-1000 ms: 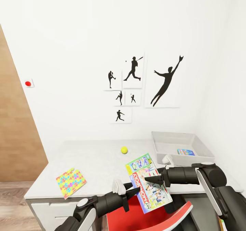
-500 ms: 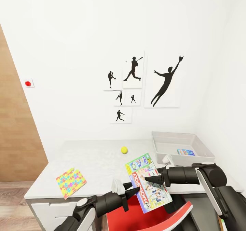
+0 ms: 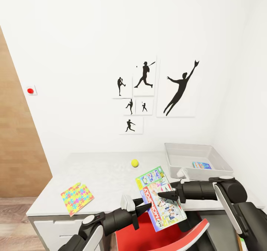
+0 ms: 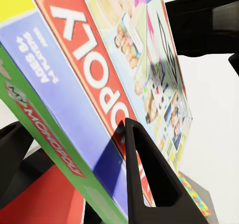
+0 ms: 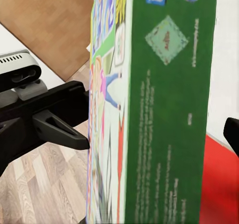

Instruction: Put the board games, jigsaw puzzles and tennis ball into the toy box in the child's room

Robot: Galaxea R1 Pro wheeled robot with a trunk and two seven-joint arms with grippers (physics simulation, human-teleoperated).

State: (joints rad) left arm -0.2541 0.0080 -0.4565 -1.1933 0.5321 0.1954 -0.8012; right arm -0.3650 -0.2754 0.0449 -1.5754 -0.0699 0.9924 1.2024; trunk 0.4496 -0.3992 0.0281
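- Monopoly board game [image 3: 160, 199] hangs tilted over the table [image 3: 104, 176] front edge, between both grippers.
- Left gripper [image 3: 142, 207]: I pinch its lower-left edge.
- Right gripper [image 3: 165, 195]: fingers straddle the box edge.
- Handling: I judge it light, stiff, slippery; grip edges.

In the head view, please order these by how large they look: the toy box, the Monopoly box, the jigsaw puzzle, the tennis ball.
1. toy box
2. Monopoly box, held nearer the camera, so its true rank against the toy box is unsure
3. jigsaw puzzle
4. tennis ball
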